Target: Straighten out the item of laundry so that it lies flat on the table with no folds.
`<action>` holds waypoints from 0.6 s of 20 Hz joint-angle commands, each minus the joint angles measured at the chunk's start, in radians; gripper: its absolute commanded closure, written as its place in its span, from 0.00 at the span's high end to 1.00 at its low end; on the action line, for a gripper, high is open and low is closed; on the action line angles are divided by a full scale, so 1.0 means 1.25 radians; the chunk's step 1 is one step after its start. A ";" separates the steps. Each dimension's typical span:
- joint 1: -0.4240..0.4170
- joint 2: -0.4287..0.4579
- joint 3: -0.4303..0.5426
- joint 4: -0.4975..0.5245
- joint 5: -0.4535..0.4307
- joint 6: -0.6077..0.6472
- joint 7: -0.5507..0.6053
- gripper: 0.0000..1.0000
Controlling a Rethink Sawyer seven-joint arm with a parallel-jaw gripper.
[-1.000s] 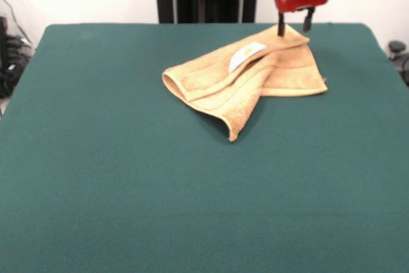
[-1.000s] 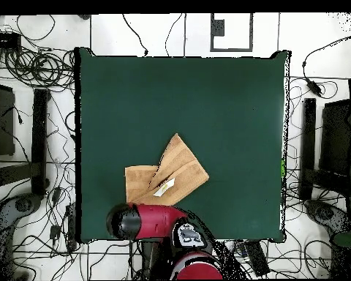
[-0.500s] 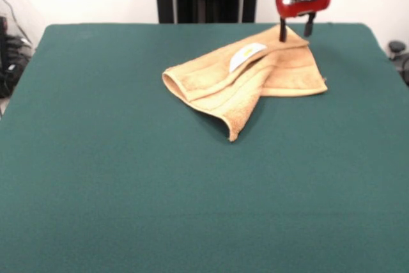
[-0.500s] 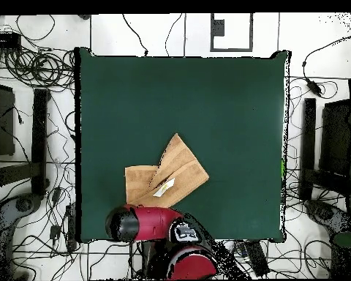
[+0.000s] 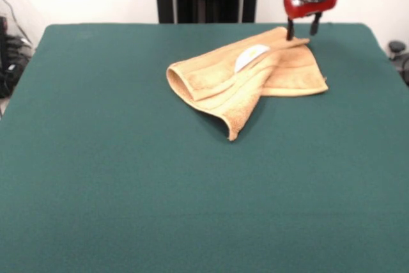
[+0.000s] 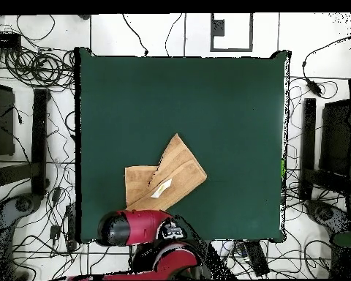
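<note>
Towel [image 5: 246, 80] is orange-tan terry, still folded: upper layer lies diagonally across the lower one, rolled fold on its left end in the front view, one corner pointing toward the camera, flat woven bands visible along the edges, small white label [image 5: 250, 57] face up on the top layer. It sits on the far right part of the surface [image 5: 128, 177] in the front view; overhead it's near the bottom edge, left of centre [image 6: 164, 179]. Tool [image 5: 301, 29] is at the towel's far right corner, two dark fingers fully open; they don't pinch the cloth. Surface is dark green felt-like cloth. Overhead, cables [image 6: 32, 66] sprawl over a pale floor all round.
</note>
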 commanded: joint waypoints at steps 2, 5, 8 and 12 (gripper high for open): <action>0.066 0.009 0.026 -0.036 0.026 -0.043 0.168 1.00; 0.071 0.016 0.020 -0.028 0.026 -0.062 0.176 1.00; 0.091 0.007 -0.002 -0.032 0.033 -0.061 0.184 1.00; 0.110 -0.003 -0.024 -0.036 0.038 -0.060 0.189 1.00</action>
